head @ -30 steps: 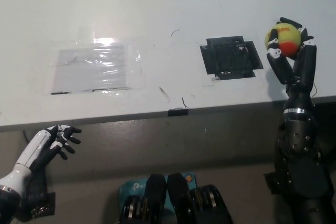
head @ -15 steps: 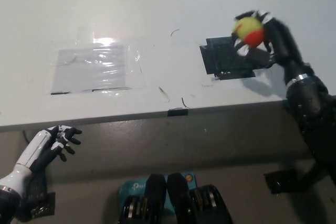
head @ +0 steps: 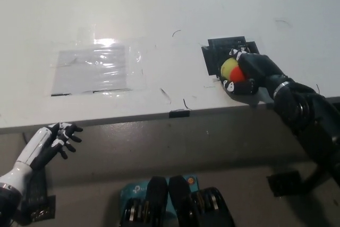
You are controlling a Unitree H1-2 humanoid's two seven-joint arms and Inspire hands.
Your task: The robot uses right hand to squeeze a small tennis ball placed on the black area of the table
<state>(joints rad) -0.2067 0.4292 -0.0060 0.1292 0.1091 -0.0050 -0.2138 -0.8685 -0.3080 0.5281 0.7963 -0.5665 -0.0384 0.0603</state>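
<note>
While gripped by right hand, tennis ball sits on black area.

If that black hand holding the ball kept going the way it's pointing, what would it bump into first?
The black right hand, shut on the yellow-and-orange tennis ball, points toward the picture's left. Past the black taped patch, it would probably first meet the shiny clear plastic sheet on the white table; depth is unclear.
</note>
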